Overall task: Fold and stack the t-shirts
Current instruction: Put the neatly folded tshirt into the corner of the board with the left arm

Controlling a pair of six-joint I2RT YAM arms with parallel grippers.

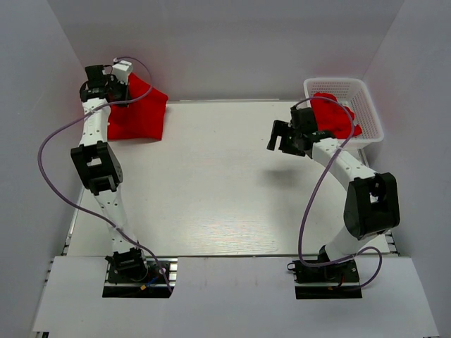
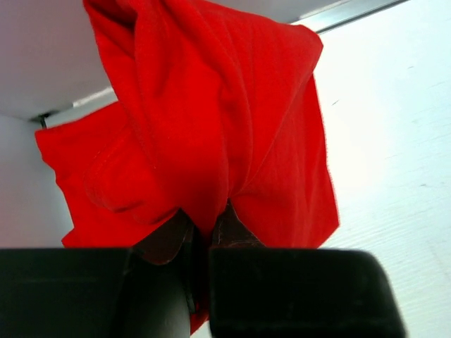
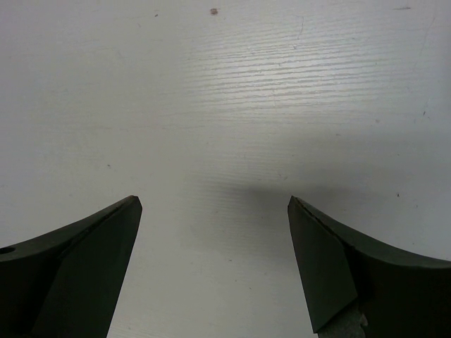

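A red t-shirt lies bunched at the table's far left corner. My left gripper is shut on a fold of it; in the left wrist view the cloth hangs from between the closed fingers. More red t-shirt cloth sits in the white basket at the far right. My right gripper is open and empty, over bare table left of the basket; the right wrist view shows its fingers spread wide with nothing between them.
The white lattice basket stands at the far right corner against the wall. White walls enclose the table on the left, back and right. A purple cable loops off the left arm.
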